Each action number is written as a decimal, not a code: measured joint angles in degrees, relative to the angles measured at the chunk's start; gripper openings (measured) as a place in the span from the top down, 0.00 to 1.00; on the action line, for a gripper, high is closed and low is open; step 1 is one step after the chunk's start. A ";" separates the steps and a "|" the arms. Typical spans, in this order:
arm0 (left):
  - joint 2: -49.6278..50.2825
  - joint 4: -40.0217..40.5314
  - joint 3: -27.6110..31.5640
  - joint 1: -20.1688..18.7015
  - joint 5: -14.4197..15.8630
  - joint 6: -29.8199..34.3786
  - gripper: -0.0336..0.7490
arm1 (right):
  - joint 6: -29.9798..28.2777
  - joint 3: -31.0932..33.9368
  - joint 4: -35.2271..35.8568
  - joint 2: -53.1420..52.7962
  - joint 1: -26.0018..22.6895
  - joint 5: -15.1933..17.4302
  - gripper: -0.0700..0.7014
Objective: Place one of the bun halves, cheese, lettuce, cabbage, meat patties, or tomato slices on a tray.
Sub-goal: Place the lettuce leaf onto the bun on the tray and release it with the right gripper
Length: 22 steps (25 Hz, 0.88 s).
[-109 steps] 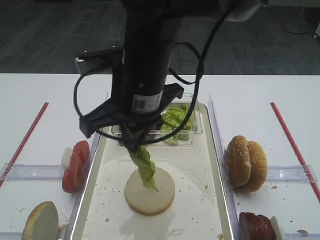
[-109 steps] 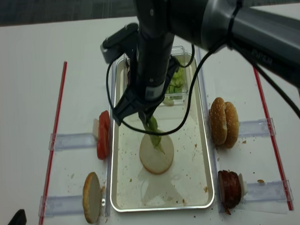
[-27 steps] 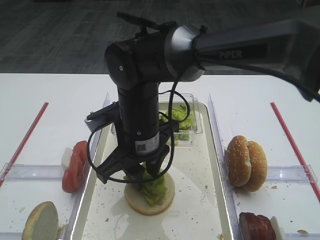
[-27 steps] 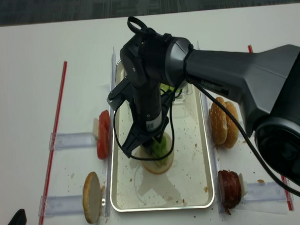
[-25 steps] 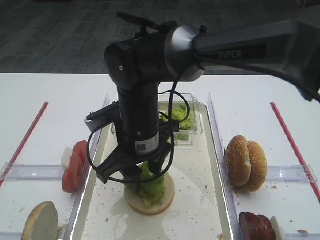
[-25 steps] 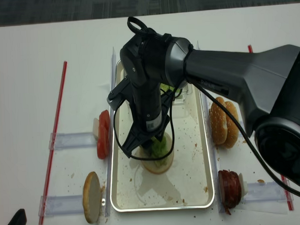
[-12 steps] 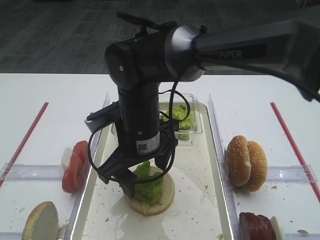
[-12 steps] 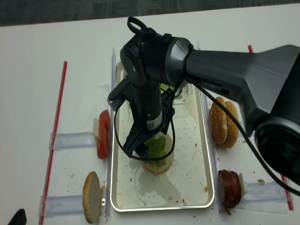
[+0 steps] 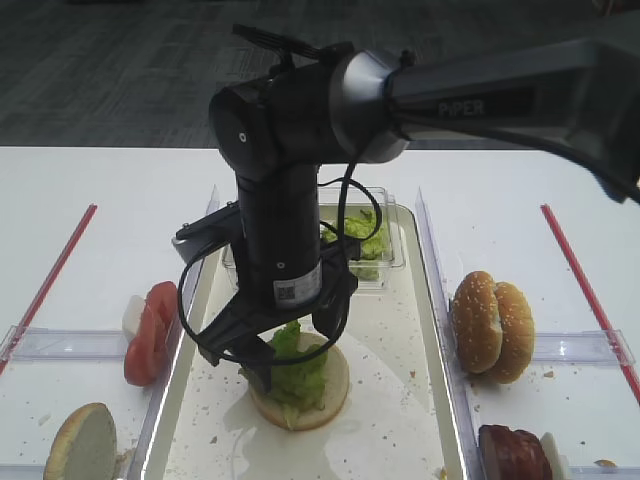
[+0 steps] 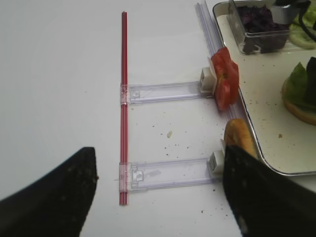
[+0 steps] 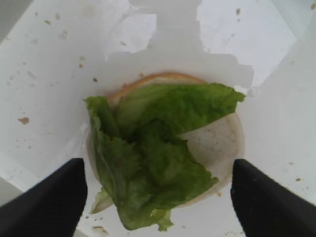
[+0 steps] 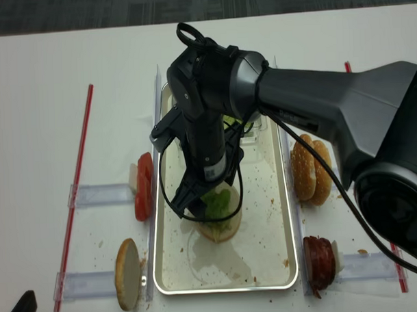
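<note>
A green lettuce [image 11: 153, 148] leaf lies loose on the pale cut face of a bun half [image 11: 217, 143] on the tray [image 9: 400, 400]. My right gripper [image 11: 158, 197] hangs just above it, open, its black fingers [image 11: 49, 197] standing wide on either side of the bun and touching nothing. From the high views the right gripper [image 9: 293, 352] [image 12: 209, 200] straddles the lettuce [image 9: 295, 365]. My left gripper [image 10: 158, 207] is open and empty over the white table, left of the tray, above a clear rail [image 10: 168, 173].
Tomato slices [image 9: 150, 330] and a bun half [image 9: 85, 445] stand on edge left of the tray. Sesame bun halves [image 9: 490, 325] and meat patties [image 9: 515, 455] stand to its right. Tubs of lettuce [image 9: 360, 240] and cabbage [image 10: 259, 19] sit at the tray's far end. Red strips [image 12: 79, 181] border the work area.
My right gripper has opened and let go of the lettuce, which now lies spread on the bun half. The left gripper has not moved.
</note>
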 joint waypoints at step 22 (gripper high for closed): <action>0.00 0.00 0.00 0.00 0.00 0.00 0.33 | 0.01 0.00 -7.24 -12.43 0.00 0.21 0.11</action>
